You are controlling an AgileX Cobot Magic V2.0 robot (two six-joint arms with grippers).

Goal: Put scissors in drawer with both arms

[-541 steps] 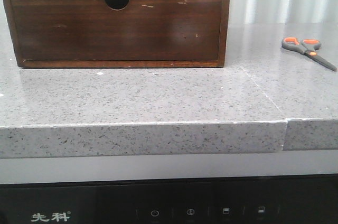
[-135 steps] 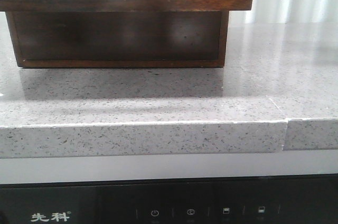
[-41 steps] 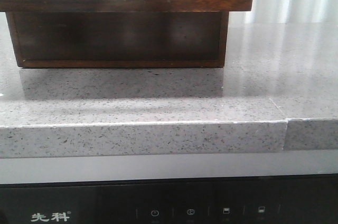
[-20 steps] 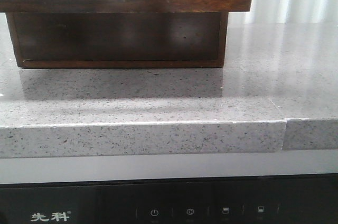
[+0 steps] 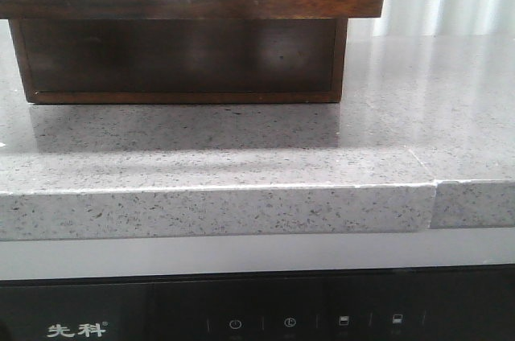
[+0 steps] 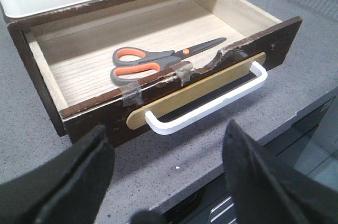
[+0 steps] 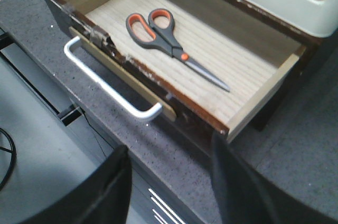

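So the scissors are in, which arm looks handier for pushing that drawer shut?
Probably the left. Its open gripper faces the drawer front and white handle squarely, while the right gripper looks in from one corner. The scissors lie flat inside.

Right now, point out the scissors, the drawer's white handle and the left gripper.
scissors [image 6: 158,60], left wrist view, pivot area.
white handle [image 6: 211,102], left wrist view, bar middle.
left gripper [image 6: 166,174], left wrist view, between fingertips.

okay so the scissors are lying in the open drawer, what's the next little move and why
Probably bring the left gripper forward to the white handle and push the drawer shut. The scissors lie flat on the drawer floor, free of both grippers; the right gripper is also open and empty. The left one faces the handle squarely, so closing looks like all that's left.
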